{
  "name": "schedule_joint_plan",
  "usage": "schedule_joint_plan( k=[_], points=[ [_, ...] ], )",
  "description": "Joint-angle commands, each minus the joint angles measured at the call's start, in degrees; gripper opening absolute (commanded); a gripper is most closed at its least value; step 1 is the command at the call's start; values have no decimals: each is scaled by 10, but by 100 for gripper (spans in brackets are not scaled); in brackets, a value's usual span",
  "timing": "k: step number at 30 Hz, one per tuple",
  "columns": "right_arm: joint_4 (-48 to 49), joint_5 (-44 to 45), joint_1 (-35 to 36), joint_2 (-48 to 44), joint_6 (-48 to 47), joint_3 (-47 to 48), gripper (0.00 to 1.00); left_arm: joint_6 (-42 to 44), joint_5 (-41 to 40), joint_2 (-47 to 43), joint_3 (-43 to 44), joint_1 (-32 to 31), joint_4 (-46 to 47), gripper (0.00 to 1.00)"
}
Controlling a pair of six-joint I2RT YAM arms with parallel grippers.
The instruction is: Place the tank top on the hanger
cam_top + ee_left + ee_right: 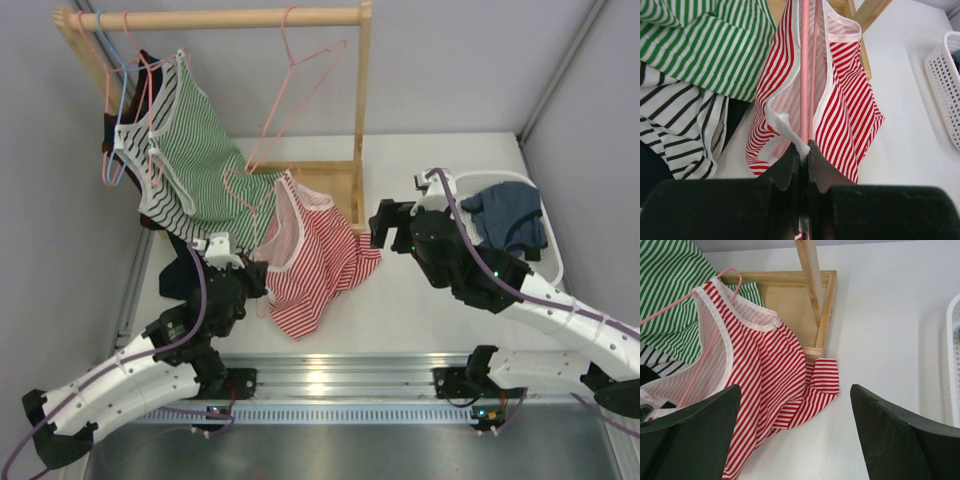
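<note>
Robot lab test cell, grey panel walls (480, 60) around a white table (420, 300), cabled left arm (120, 375) and right arm (560, 310) bolted to an aluminium rail (340, 375) at 6 o'clock, small wooden clothes rack (362, 90) at 11 o'clock, white basket (553, 250) at 3 o'clock.

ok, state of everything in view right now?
left gripper: shut on the hanger's wire.
right gripper: open, empty.
tank top: hanger wire inside it, lower part draped on the table.
hanger: held low, not on the rail.
green-and-white top: hung on the rail.
spare pink hanger: on the rail, bare.
basket: holds a dark blue garment.
</note>
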Motion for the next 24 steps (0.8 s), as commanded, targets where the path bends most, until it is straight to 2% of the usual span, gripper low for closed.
schedule_joint_plan(
  k=[1,5,9,10,11,15,21,24],
  points=[
    [1,15,9,-20,-3,5,90,2,-62,13,53,0,3,0],
    [-4,14,9,-24,-2,4,90,21,-85,29,81,4,2,0],
    [-6,12,9,-28,-5,3,90,79,-77,69,131,40,6,0],
    [-6,11,9,-29,-4,1,90,103,-62,79,155,54,9,0],
    [-5,10,9,-31,-4,0,90,109,-12,91,167,73,7,0],
    [-4,7,9,-34,-5,-4,90,125,146,152,208,226,20,0],
    [-7,3,9,-39,-7,-5,90,173,221,226,294,300,37,0],
    [-8,1,9,-38,-12,-2,90,182,250,265,366,342,28,0]
  ],
)
